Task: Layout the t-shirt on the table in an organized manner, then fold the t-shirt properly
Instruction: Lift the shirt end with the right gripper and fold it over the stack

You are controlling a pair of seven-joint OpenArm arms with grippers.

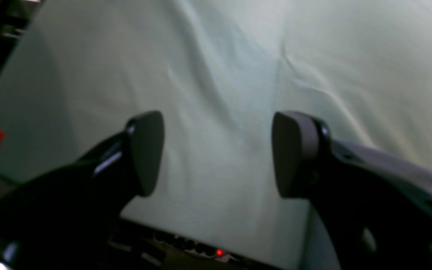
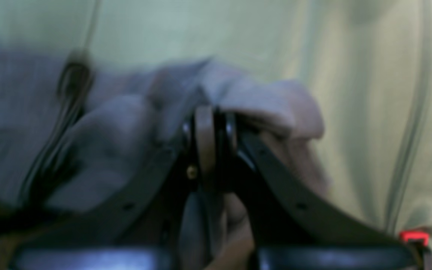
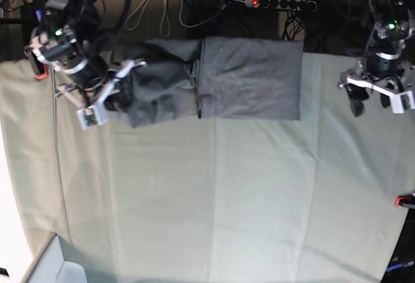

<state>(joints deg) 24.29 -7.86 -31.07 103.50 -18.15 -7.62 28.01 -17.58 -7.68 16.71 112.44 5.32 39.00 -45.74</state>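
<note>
Left wrist view: left gripper (image 1: pixel 218 153), jaws wide apart, nothing between them, over bare pale-green counter (image 1: pixel 238 75).
Right wrist view: right gripper (image 2: pixel 212 127) clamped on a bunched grey fold of the t-shirt (image 2: pixel 126 123) (picture blurred).
Base view: t-shirt lies along the counter's far edge, near a power strip (image 3: pixel 279 2).

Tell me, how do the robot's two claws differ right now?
The left gripper stands open with nothing between its fingers, while the right gripper is shut on the t-shirt. The left gripper hangs over bare table, apart from the shirt; the right gripper is at the shirt's bunched end. In the base view they sit at opposite sides of the table. The left has broad, rounded black pads, the right slim fingers with narrow metallic tips.
</note>
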